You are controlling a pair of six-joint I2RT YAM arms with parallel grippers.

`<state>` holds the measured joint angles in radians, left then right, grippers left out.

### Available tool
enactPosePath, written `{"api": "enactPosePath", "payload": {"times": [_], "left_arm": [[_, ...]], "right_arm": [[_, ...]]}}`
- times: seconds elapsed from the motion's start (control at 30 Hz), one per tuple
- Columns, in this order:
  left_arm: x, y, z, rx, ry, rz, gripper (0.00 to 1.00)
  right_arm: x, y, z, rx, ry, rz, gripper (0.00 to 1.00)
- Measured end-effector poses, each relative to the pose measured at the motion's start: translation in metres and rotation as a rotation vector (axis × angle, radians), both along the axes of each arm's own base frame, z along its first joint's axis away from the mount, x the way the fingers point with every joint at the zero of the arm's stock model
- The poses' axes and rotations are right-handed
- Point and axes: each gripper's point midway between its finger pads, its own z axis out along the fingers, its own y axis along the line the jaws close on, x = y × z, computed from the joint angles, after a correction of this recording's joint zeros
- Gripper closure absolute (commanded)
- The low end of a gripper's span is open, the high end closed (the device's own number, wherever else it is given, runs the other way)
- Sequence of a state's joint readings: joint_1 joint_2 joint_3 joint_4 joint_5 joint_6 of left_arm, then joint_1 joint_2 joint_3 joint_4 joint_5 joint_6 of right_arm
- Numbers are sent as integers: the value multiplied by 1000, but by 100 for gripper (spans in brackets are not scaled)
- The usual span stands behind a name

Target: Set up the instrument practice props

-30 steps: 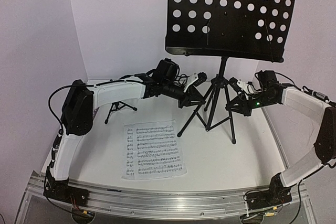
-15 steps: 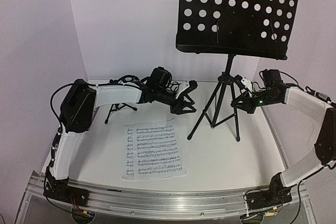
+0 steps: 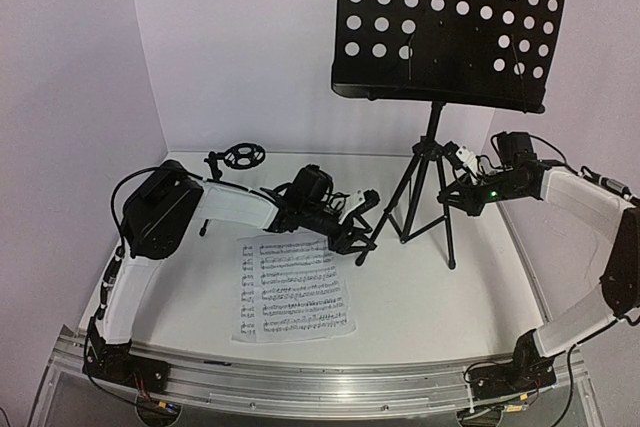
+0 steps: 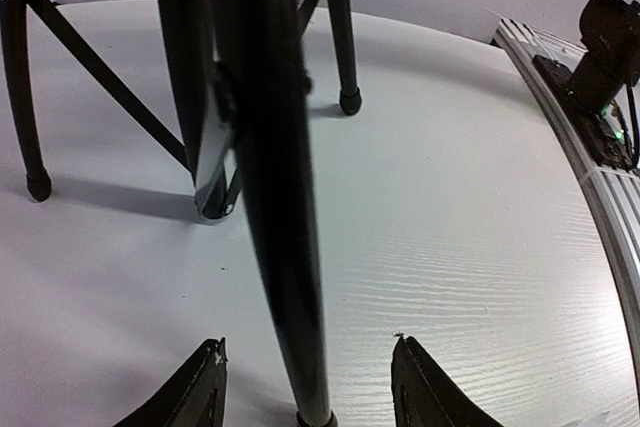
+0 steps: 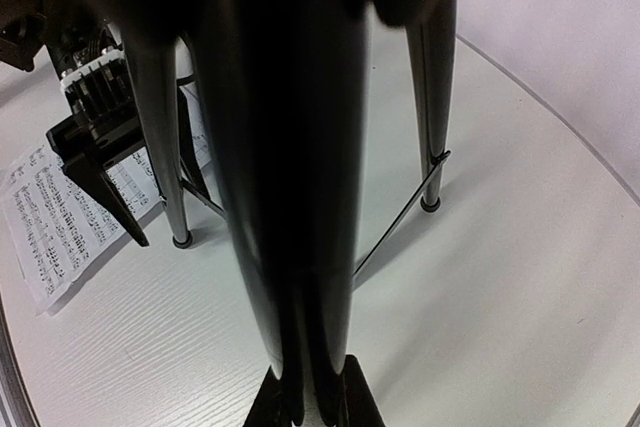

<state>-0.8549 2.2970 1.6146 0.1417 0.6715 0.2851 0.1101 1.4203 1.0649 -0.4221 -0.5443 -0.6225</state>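
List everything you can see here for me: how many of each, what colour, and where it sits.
music stand: one, black, perforated tray, on its tripod at the back right of the table.
sheet-music pages: two visible, white with black notes, flat at the front, left of centre.
small mic stand: one, black, ring holder on top, at the back left behind the left arm.
table: one, white, under everything.
metal rail: one, silver, along the near edge.
left arm and right arm: white with black joints, based at the rail.
left gripper: black, open, a stand leg between its fingers.
right gripper: black, closed on a tube of the music stand.
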Motion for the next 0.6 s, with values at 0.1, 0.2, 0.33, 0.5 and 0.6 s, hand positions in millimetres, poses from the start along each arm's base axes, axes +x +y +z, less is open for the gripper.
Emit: {"api": "enactPosePath", "payload": {"times": [0.1, 0.2, 0.33, 0.5, 0.6], "left_arm": [[6, -5, 2, -26, -12, 24, 47], [7, -8, 2, -43, -4, 35, 56], [8, -16, -4, -53, 9, 45, 75], [7, -19, -11, -44, 46, 65, 100], [7, -19, -12, -43, 53, 66, 100]], "right_arm": [[0, 1, 0, 5, 0, -1, 100], [0, 1, 0, 9, 1, -2, 100], [0, 2, -1, 13, 3, -3, 100], [2, 3, -1, 18, 4, -7, 70], [4, 1, -1, 26, 17, -36, 48]]}}
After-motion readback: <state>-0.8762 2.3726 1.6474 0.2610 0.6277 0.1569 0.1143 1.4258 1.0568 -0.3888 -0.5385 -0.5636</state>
